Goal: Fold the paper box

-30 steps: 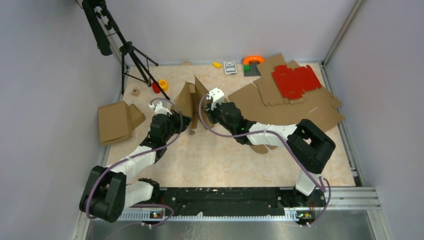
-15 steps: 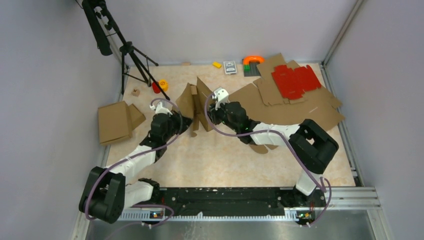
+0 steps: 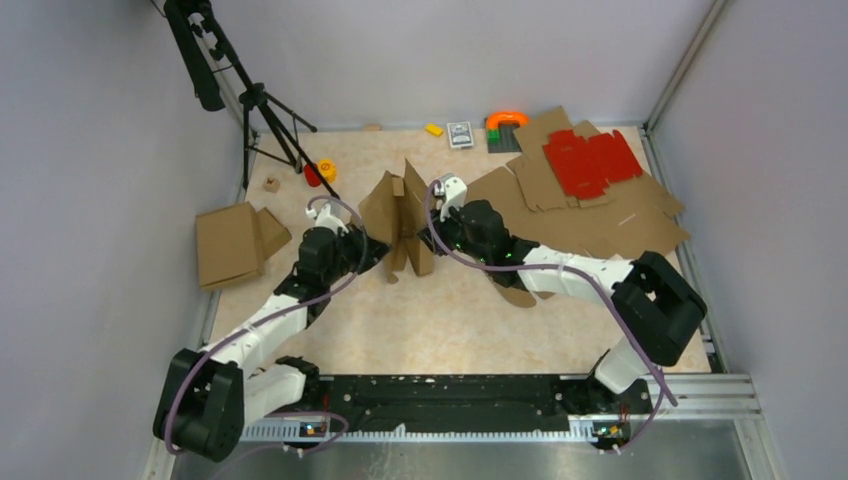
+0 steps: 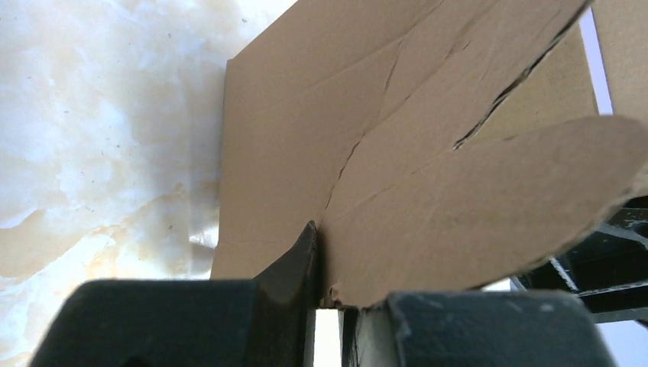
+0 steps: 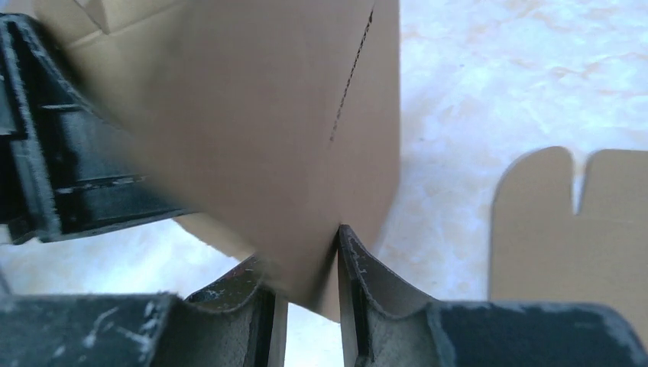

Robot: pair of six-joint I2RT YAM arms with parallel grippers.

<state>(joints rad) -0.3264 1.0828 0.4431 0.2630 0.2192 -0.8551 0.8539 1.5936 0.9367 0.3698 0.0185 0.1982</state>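
The paper box [image 3: 402,212], plain brown creased cardboard, stands partly folded on edge in the middle of the table between my two grippers. My left gripper [image 3: 368,248] grips its lower left edge. In the left wrist view the box [image 4: 306,130] fills the frame, with a rounded tab hiding one finger, and the left gripper [image 4: 328,256] is shut on a panel's edge. My right gripper [image 3: 436,212] holds it from the right. In the right wrist view the right gripper [image 5: 302,264] pinches a panel of the box [image 5: 252,130] between both pads.
Flat cardboard sheets [image 3: 600,220] and a red die-cut sheet [image 3: 590,160] lie at the back right. A folded brown box [image 3: 232,243] sits at the left, with a tripod [image 3: 255,110] behind it. Small items [image 3: 460,134] line the back edge. A tabbed cardboard piece [image 5: 573,229] lies near my right gripper.
Both grippers have carried the box to the right and slightly nearer. Its panels have turned and now stand more upright and closer together.
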